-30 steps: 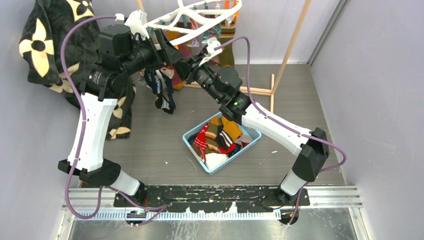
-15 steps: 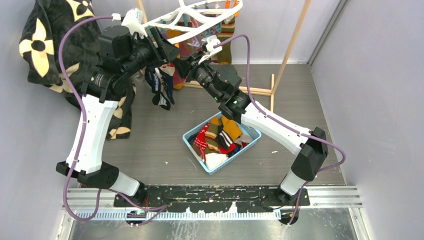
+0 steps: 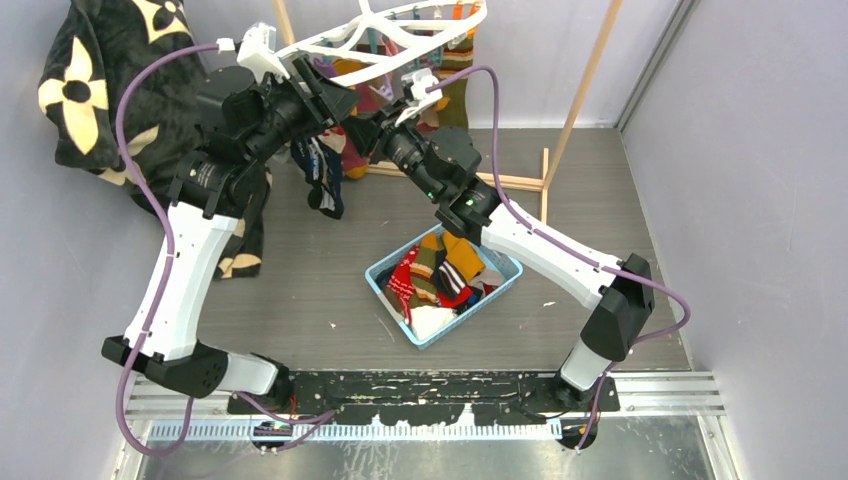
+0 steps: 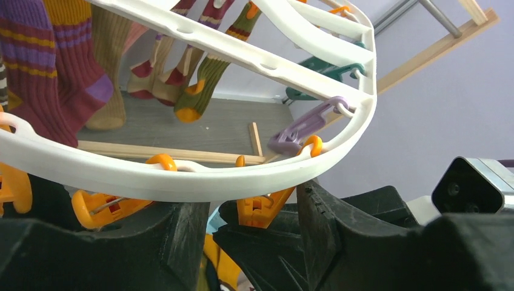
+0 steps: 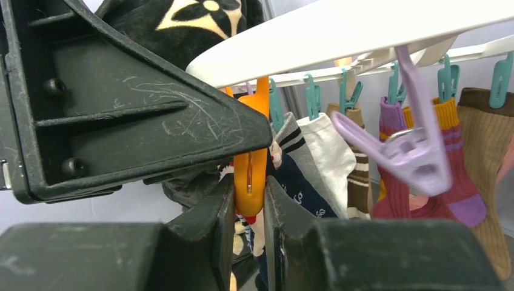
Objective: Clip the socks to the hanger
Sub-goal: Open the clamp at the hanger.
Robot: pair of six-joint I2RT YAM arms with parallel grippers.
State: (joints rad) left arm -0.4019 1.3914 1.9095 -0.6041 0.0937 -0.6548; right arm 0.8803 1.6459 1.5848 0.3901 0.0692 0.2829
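Note:
The white hanger point(image 3: 400, 35) hangs at the top, with several socks point(image 3: 455, 75) clipped on its far side. My right gripper point(image 3: 362, 125) is shut on an orange clip point(image 5: 250, 173) that dangles from the hanger rim point(image 5: 339, 30). My left gripper point(image 3: 335, 100) is just beside it under the rim point(image 4: 182, 179). It holds nothing yet and is closing around the orange clip point(image 4: 263, 209). In the left wrist view the fingers point(image 4: 182, 236) stand partly apart, with the right gripper's finger between them. The sock's striped end point(image 5: 285, 151) shows by the clip.
A light blue basket point(image 3: 505, 272) with several loose socks point(image 3: 440, 275) sits on the floor mid-view. The black flowered blanket point(image 3: 100, 80) hangs at the left. Wooden rack poles point(image 3: 580, 100) and a floor bar point(image 3: 520, 182) stand behind. A lilac clip point(image 5: 406, 151) dangles to the right.
My left arm has turned a little under the hanger rim, and its gripper has closed partway. My right gripper has shifted slightly up and stays on the orange clip.

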